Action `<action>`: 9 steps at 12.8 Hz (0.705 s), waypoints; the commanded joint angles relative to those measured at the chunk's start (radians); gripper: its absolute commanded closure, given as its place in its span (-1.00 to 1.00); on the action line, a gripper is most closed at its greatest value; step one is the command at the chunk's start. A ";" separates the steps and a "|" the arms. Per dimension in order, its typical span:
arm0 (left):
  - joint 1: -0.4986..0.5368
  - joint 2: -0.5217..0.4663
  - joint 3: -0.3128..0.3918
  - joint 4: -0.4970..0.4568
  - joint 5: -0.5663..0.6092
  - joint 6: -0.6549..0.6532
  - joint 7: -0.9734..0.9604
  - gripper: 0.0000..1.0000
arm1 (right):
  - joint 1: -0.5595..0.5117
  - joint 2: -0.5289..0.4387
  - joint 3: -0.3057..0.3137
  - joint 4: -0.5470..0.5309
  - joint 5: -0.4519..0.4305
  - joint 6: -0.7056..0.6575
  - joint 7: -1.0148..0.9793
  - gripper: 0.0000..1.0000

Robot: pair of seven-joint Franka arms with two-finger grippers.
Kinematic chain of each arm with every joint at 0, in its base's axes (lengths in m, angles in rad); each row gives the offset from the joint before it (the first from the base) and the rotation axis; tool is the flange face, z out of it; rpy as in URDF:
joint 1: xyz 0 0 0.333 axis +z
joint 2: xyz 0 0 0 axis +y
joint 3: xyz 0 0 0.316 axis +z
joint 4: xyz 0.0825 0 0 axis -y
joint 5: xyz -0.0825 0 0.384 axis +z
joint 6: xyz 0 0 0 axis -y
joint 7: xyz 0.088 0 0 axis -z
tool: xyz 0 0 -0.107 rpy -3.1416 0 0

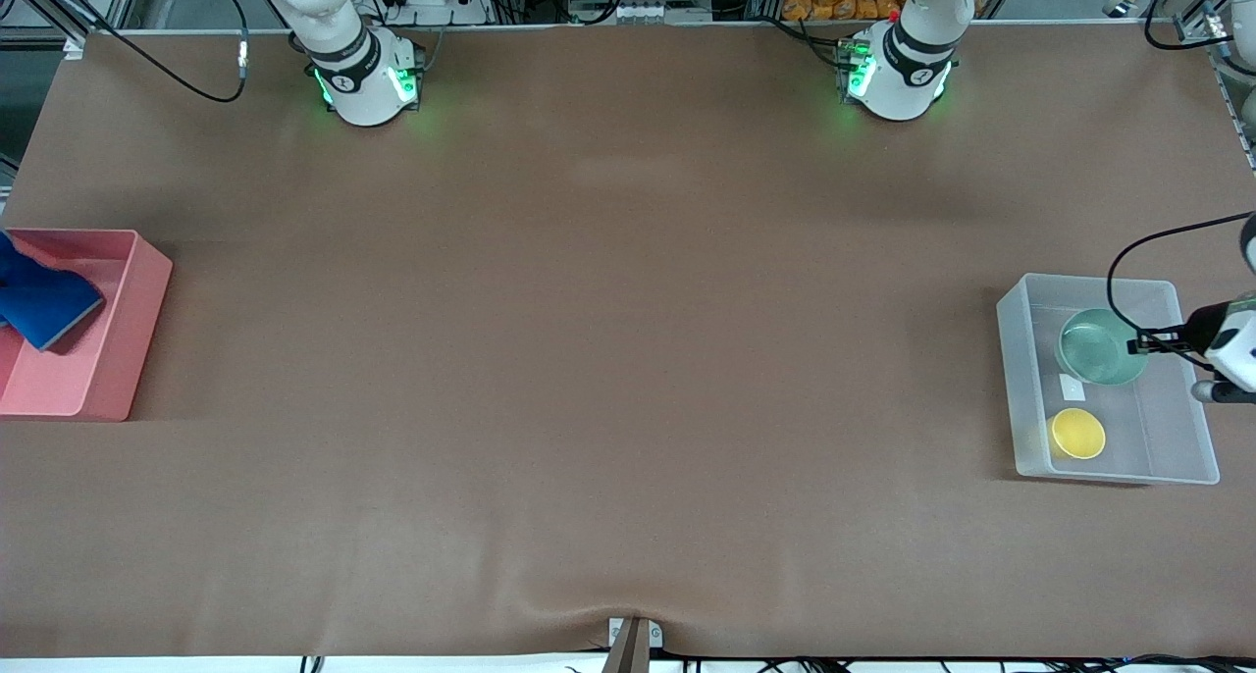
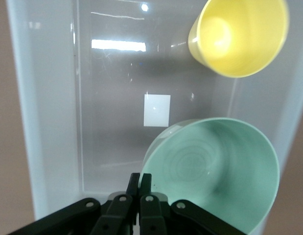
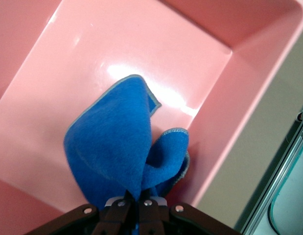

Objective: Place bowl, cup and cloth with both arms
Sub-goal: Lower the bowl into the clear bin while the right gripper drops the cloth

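Observation:
The pale mint-green bowl (image 1: 1099, 349) (image 2: 215, 171) is tilted inside the clear bin (image 1: 1020, 388) (image 2: 53, 122). My left gripper (image 1: 1138, 342) (image 2: 140, 178) is shut on its rim. The yellow cup (image 1: 1077, 433) (image 2: 239, 34) stands upright in the same bin, nearer to the front camera than the bowl. The blue cloth (image 1: 39, 300) (image 3: 117, 142) hangs bunched over the pink bin (image 1: 128, 330) (image 3: 141, 44), with my right gripper (image 3: 138, 196) shut on its top fold. The right gripper itself is outside the front view.
A small white label (image 1: 1072, 388) (image 2: 156, 110) lies on the clear bin's floor between bowl and cup. The pink bin is at the right arm's end of the brown table (image 1: 608, 359), the clear bin at the left arm's end.

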 commanded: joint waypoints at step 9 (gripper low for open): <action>0.033 0.016 -0.017 -0.155 0.023 0.251 0.085 -0.82 | 0.056 0.110 -0.004 0.034 0.034 0.121 0.031 1.00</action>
